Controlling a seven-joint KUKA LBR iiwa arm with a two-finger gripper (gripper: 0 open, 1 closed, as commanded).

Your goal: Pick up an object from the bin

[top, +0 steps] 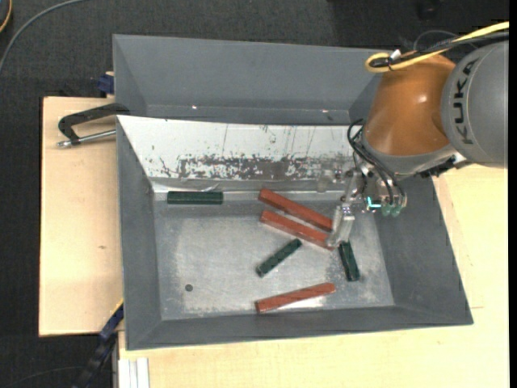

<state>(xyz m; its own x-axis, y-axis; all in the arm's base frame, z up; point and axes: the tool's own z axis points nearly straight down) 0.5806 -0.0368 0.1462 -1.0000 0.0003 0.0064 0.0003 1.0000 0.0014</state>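
Grey metal bin [242,79], slim red bars [296,208]

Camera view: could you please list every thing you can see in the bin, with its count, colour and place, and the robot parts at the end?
bin: one, grey metal, middle of the view
paired bars: two, red-brown, side by side and slanted, back right of the floor, their right ends by the gripper
front bar: one, red-brown, near the front wall
left bar: one, dark green, back left, along the wall
middle bar: one, dark green, slanted, centre of the floor
right bar: one, dark green, just in front of the gripper
speck: one, dark, front left floor
arm: one, orange cover, from the right
gripper: one, metal, low over the right side
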